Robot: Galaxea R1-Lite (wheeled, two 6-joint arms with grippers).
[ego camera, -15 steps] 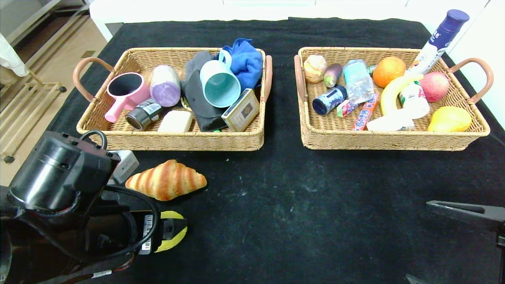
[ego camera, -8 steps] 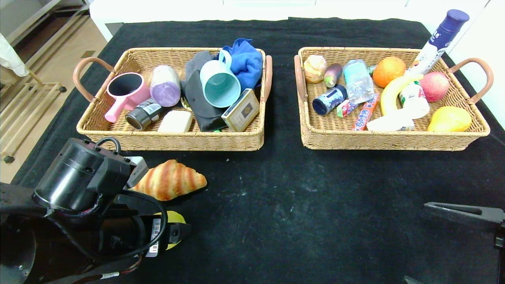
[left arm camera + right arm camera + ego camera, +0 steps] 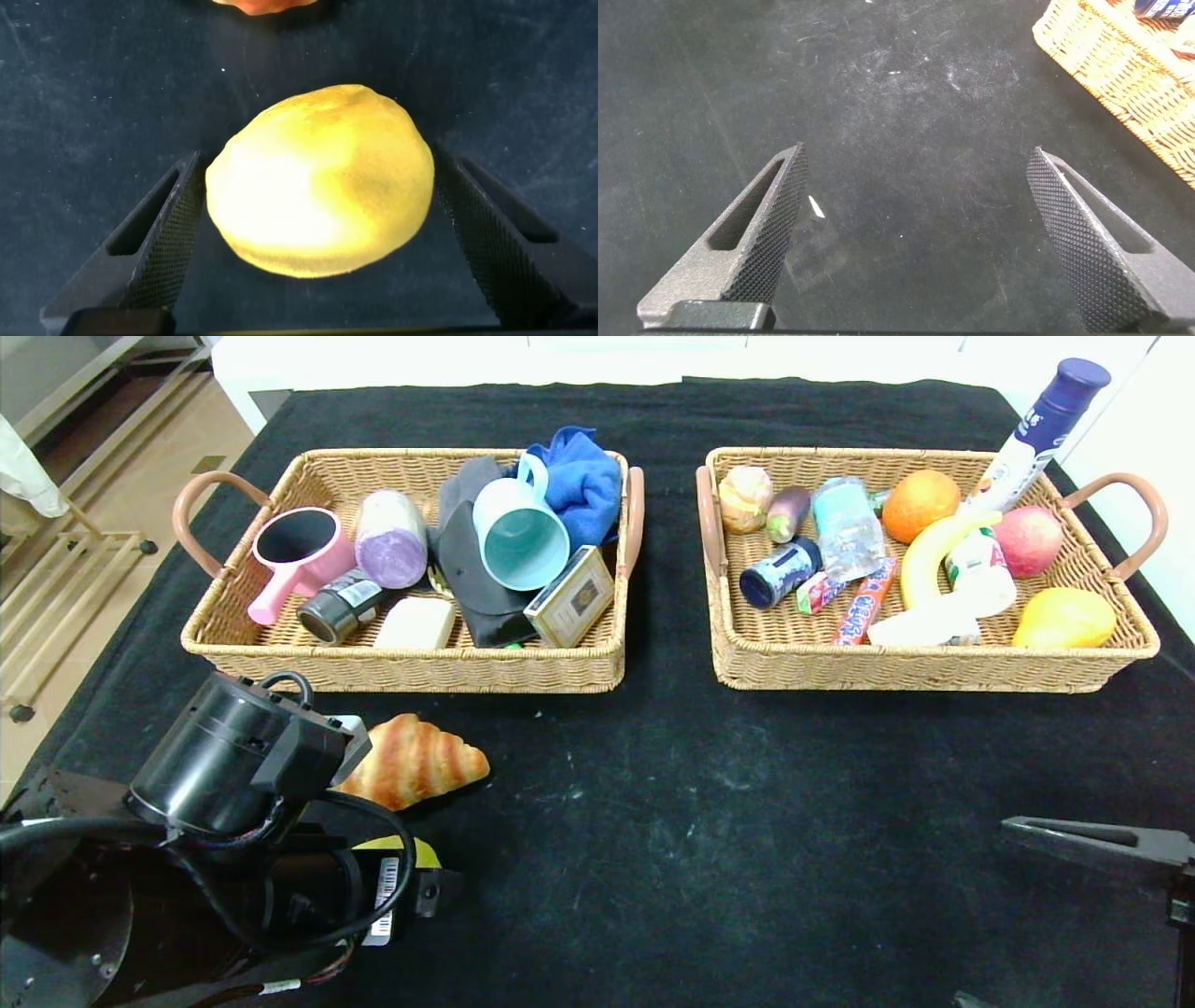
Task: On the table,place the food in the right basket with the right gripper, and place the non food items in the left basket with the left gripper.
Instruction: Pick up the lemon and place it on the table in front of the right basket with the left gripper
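Lemon (image 3: 322, 182), yellow and rounded, lies on the black cloth-covered bench (image 3: 709, 803) near its front left, just this side of the golden striped croissant (image 3: 415, 761). The left gripper (image 3: 322, 229) brackets it, fingers (image 3: 159, 247) spread wide on either side and gripping nothing. Odd step: lemon is food, owed to the right tan wicker basket (image 3: 924, 667). The right gripper (image 3: 920, 233) waits low at the right, equally wide and empty. Next, I judge, the fingers must close squarely or hand off.
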